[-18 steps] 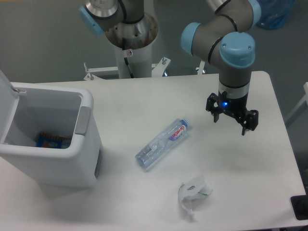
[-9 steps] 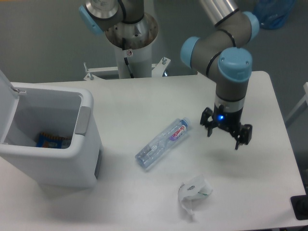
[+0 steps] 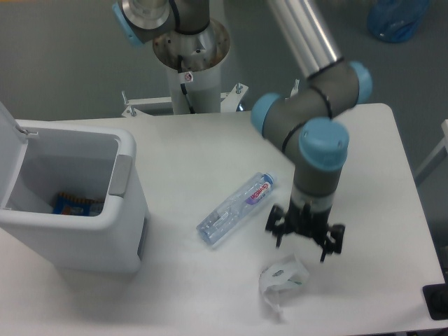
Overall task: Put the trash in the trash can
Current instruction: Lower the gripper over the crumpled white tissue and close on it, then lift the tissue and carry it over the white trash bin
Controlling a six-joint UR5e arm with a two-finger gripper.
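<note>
I have the gripper hanging low over the table, its two fingers spread apart with nothing between them. It sits just above the crumpled white wrapper, which lies on the table near the front edge, a little below and left of the fingertips; I cannot tell whether a fingertip touches it, though a gap seems to show. The green marks on the wrapper are faint from here.

The clear plastic bottle lies on its side to the left of the gripper, near but apart from it, running on a slant with its cap end up and to the right and the red-lettered label toward that end.

The white trash can stands at the left side of the table, well apart from both pieces. Its lid is flipped up at the far left, and the grey handle shows on the side facing the bottle. Inside, at the bottom, I see a blue-and-orange packet.

The arm comes down from the upper middle, bent at blue-capped joints.
</note>
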